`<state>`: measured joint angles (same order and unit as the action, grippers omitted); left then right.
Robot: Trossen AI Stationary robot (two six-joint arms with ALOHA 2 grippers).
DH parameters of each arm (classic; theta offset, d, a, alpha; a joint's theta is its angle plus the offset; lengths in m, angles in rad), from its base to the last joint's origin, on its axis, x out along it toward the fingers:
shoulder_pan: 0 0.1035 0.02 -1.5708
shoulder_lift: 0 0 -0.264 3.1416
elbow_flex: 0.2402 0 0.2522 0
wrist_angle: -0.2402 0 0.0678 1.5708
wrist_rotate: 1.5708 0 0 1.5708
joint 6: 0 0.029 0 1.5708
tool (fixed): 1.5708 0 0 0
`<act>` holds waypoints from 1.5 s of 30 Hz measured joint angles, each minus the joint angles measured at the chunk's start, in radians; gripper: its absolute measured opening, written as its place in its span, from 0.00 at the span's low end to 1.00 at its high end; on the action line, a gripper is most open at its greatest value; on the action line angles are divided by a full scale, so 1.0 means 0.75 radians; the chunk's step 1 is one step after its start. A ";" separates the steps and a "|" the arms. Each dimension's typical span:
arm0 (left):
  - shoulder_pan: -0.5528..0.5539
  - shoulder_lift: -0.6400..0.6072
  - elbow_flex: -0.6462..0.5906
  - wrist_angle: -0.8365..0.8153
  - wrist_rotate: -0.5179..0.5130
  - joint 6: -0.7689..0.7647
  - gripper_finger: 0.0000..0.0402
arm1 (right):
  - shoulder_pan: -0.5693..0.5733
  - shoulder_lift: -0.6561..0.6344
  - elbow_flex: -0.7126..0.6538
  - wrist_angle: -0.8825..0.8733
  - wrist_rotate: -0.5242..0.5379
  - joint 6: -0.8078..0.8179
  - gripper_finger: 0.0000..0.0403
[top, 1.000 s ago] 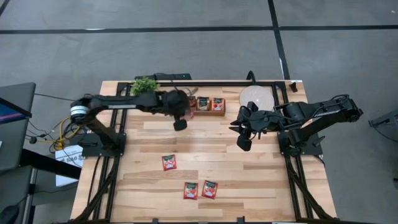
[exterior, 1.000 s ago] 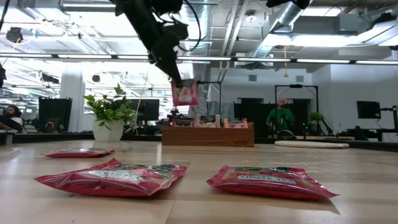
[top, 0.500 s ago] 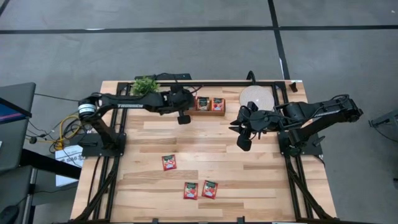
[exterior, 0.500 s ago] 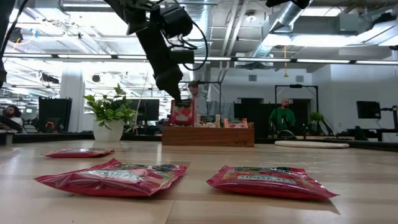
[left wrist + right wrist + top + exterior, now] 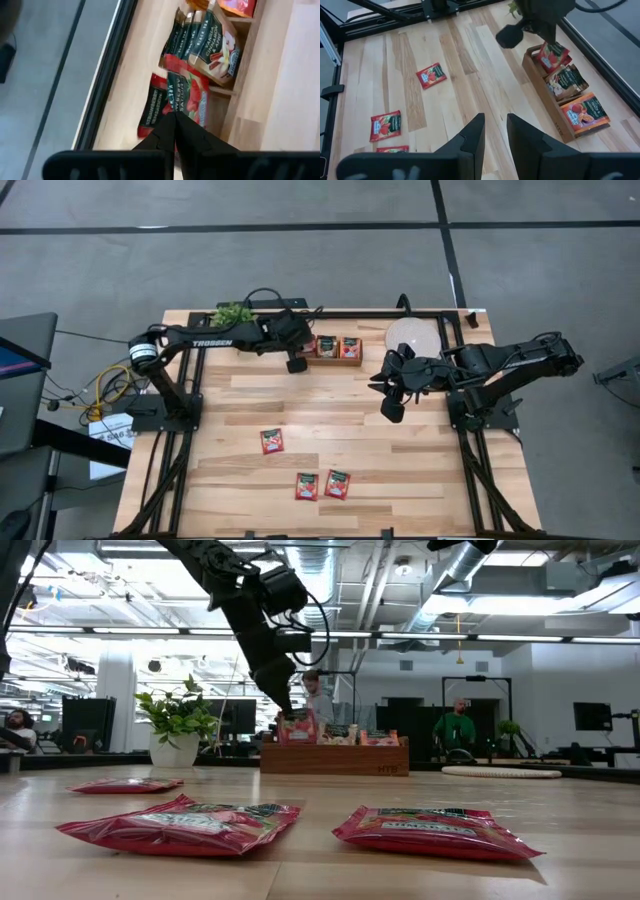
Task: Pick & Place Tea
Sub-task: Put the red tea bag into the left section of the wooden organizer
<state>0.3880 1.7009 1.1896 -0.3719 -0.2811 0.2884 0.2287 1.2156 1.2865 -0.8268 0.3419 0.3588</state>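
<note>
The left end effector [image 5: 175, 131], clamped on a red tea sachet [image 5: 187, 95], lowers it into the wooden box [image 5: 333, 349] at upper centre; release only once seated upright. The right end effector [image 5: 495, 131] waits half-open, empty.

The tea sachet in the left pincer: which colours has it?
Red, with a dark green label; the sachet shows best in the left wrist view.

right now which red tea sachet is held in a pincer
The red sachet pinched by the left pincer over the wooden box's end compartment; the other three loose ones lie flat on the table.
</note>
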 joint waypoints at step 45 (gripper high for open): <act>0.059 0.036 -0.001 0.020 0.007 0.143 0.00 | 0.000 -0.001 0.000 0.009 0.001 0.000 0.19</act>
<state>0.4324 1.7279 1.1892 -0.3569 -0.2760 0.3955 0.2287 1.2152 1.2865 -0.8204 0.3424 0.3588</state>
